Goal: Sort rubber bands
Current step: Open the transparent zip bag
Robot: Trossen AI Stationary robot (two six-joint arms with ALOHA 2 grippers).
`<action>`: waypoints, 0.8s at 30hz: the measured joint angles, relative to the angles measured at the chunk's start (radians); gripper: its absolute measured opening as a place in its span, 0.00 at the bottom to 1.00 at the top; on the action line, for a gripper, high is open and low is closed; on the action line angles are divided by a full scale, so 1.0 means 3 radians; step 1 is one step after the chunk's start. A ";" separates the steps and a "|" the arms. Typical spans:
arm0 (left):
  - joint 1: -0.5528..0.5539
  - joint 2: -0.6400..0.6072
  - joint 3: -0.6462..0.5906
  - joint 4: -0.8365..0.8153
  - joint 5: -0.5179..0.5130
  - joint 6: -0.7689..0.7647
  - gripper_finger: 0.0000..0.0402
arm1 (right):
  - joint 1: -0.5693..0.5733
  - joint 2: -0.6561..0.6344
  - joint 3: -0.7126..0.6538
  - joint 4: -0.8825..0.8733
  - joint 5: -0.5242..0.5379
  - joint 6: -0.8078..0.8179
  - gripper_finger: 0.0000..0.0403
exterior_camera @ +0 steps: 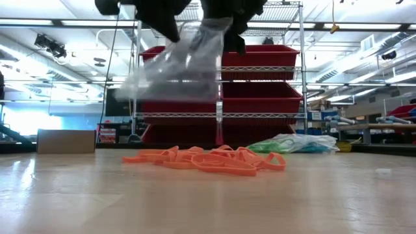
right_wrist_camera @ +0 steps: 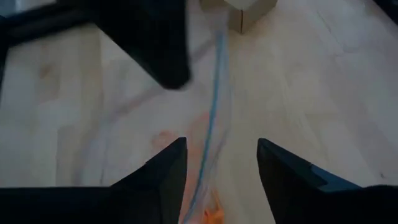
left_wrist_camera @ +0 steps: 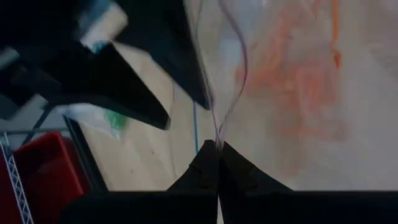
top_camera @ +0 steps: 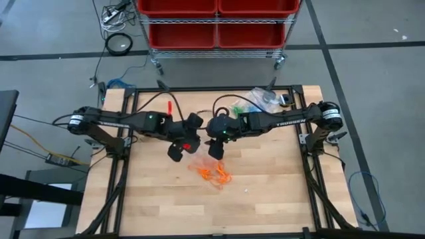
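Pale wood table (top_camera: 279, 192) lies under both my arms, which meet over its middle. On the left, my left gripper (left_wrist_camera: 217, 146) sits above the centre, its fingers (left_wrist_camera: 200, 163) pressed together on the edge of a clear plastic bag (exterior_camera: 179, 65). The bag hangs from that pinch, off the table, and in the low view it looks see-through and crumpled.

Just below and between my two grippers, the orange rubber bands (top_camera: 211, 174) lie in a loose tangled clump on the bare wood. From table height they spread in a flat heap (exterior_camera: 208, 159), touching the surface and clear of the hanging bag.

My right gripper (right_wrist_camera: 217, 165) is close beside the left one, over the same spot. Its fingers (right_wrist_camera: 283, 171) stand wide apart, and the bag's edge runs through the gap between them, touching neither as far as I can see. I hold nothing with it.

Further right, near the table's far edge, more clear bags with green and blue bands (top_camera: 255, 101) lie in a pile. Beyond the table stands a wire rack of red bins (top_camera: 216, 23).
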 joint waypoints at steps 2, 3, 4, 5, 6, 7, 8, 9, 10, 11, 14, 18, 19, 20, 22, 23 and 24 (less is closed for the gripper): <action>-0.0032 0.0000 0.0041 -0.0003 0.0027 0.0025 0.00 | 0.0000 0.0001 -0.0001 -0.0042 0.0001 -0.0030 0.40; -0.0043 0.0000 0.0051 -0.0041 0.0035 0.0026 0.00 | 0.0000 0.0001 -0.0001 -0.0053 0.0002 -0.0044 0.37; -0.0056 0.0000 0.0053 -0.0083 0.0036 0.0028 0.00 | 0.0000 0.0001 -0.0001 -0.0074 0.0004 -0.0048 0.34; -0.0066 0.0000 0.0053 -0.0111 0.0036 0.0030 0.00 | 0.0000 0.0001 -0.0001 -0.0097 0.0008 -0.0068 0.30; -0.0081 0.0000 0.0053 -0.0144 0.0035 0.0031 0.00 | 0.0000 0.0002 -0.0001 -0.0103 0.0008 -0.0094 0.25; -0.0096 0.0000 0.0053 -0.0186 0.0034 0.0032 0.00 | 0.0000 0.0003 -0.0001 -0.0103 0.0009 -0.0118 0.20; -0.0111 0.0000 0.0053 -0.0227 0.0032 0.0033 0.00 | 0.0000 0.0003 -0.0001 -0.0101 0.0010 -0.0146 0.15; -0.0131 0.0000 0.0053 -0.0249 0.0032 0.0034 0.00 | 0.0000 0.0003 -0.0001 -0.0101 0.0010 -0.0171 0.09; -0.0152 0.0000 0.0053 -0.0265 0.0039 0.0034 0.00 | -0.0004 0.0003 -0.0001 -0.0102 0.0010 -0.0202 0.05; -0.0171 0.0000 0.0053 -0.0287 0.0075 0.0034 0.00 | -0.0011 0.0003 -0.0001 -0.0102 0.0025 -0.0233 0.02; -0.0214 0.0000 0.0053 -0.0298 0.0294 0.0037 0.00 | -0.0046 0.0003 -0.0001 -0.0108 0.0188 -0.0218 0.03; -0.0254 0.0000 0.0053 -0.0293 0.0342 0.0037 0.00 | -0.0073 0.0003 -0.0001 -0.0101 0.0373 -0.0226 0.00; -0.0254 0.0000 0.0053 -0.0293 0.0349 0.0034 0.00 | -0.0079 0.0003 -0.0001 -0.0104 0.0398 -0.0226 0.01; -0.0254 0.0000 0.0053 -0.0294 0.0355 0.0025 0.00 | -0.0083 0.0003 -0.0001 -0.0107 0.0408 -0.0226 0.00; -0.0255 0.0000 0.0053 -0.0296 0.0376 0.0019 0.00 | -0.0088 0.0003 -0.0001 -0.0091 0.0448 -0.0227 0.00; -0.0255 0.0000 0.0053 -0.0297 0.0412 0.0017 0.00 | -0.0089 0.0003 -0.0001 -0.0071 0.0469 -0.0227 0.00; -0.0253 0.0002 0.0053 -0.0294 0.0477 0.0014 0.00 | -0.0089 0.0003 -0.0001 -0.0041 0.0473 -0.0228 0.00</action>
